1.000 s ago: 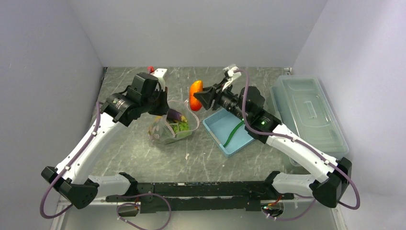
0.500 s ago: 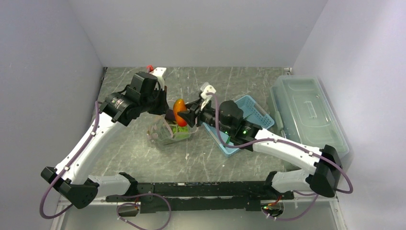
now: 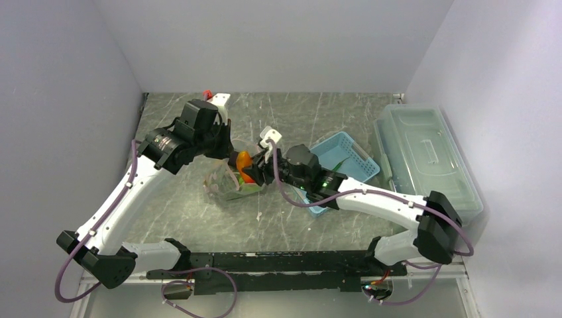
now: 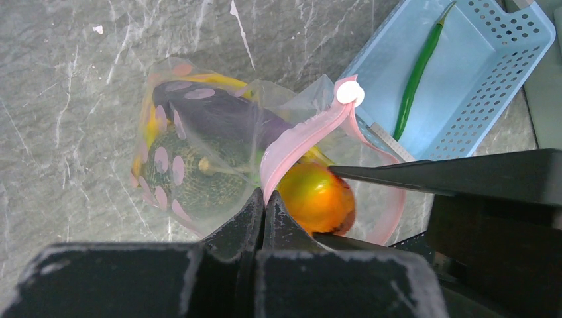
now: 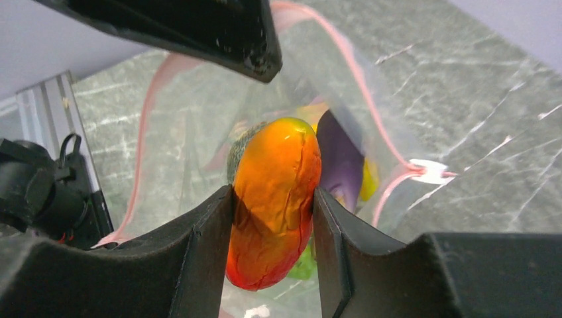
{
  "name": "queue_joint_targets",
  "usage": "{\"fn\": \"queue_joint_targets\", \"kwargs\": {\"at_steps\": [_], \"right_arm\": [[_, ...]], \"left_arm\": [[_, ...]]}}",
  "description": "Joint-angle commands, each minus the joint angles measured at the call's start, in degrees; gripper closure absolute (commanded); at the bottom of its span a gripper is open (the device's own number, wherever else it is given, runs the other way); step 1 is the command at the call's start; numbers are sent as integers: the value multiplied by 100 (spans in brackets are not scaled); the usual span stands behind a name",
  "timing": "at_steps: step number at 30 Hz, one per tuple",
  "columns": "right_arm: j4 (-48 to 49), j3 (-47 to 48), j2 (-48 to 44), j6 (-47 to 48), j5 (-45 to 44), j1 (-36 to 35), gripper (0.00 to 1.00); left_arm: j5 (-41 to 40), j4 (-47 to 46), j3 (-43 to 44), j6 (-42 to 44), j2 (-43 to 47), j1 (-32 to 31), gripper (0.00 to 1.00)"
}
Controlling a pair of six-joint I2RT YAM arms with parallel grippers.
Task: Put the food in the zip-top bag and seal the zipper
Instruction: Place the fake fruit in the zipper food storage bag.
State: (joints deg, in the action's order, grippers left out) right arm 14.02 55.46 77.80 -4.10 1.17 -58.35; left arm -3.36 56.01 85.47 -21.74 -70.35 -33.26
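**Right claw holds mango at bag mouth, left claw pinches zipper**

The right gripper [image 5: 273, 218] is clamped on the orange mango [image 5: 275, 169], one finger on each side. The mango sits at the open mouth of the zip-top bag [image 4: 199, 152], partly inside the pink rim. The left gripper [image 4: 264, 207] has its fingers pressed together on the zipper [image 4: 298, 142] and holds that edge lifted off the table [image 3: 199, 212].

Inside the bag are the dark purple eggplant [image 4: 219, 116], the netted melon [image 4: 179, 189] below it and a bit of the yellow banana bunch [image 4: 147, 122] on the far side. Something green shows under the mango in the right wrist view, but it is too hidden to name.

The bag lies mid-table, just left of the blue basket [image 4: 464, 86]. The long green pod [image 4: 414, 79] lies alone in the basket. The clear lidded box [image 3: 424, 156] is at the right edge of the table.
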Motion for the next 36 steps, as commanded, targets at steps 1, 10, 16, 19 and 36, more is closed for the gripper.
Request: {"fn": "queue_joint_targets", "kwargs": {"at_steps": [1,10,16,19,36], "right_arm": [[-248,440,264,-181,291,-53,100],[-640,1299,942,-970,379,-50,100],[-1149,1996,1439,-1577,272,-54,100],[-1367,2226,1696,-1836,116,-52,100],[-1634,2020,1903,-2549,-764,-45,54]], "left_arm": [[-26,-149,168,56,83,-20,100],[88,-303,1,143,227,-17,100],[101,-290,-56,139,280,-18,100],[105,-293,-50,143,285,-22,100],[30,-251,-74,109,328,-17,100]]}}
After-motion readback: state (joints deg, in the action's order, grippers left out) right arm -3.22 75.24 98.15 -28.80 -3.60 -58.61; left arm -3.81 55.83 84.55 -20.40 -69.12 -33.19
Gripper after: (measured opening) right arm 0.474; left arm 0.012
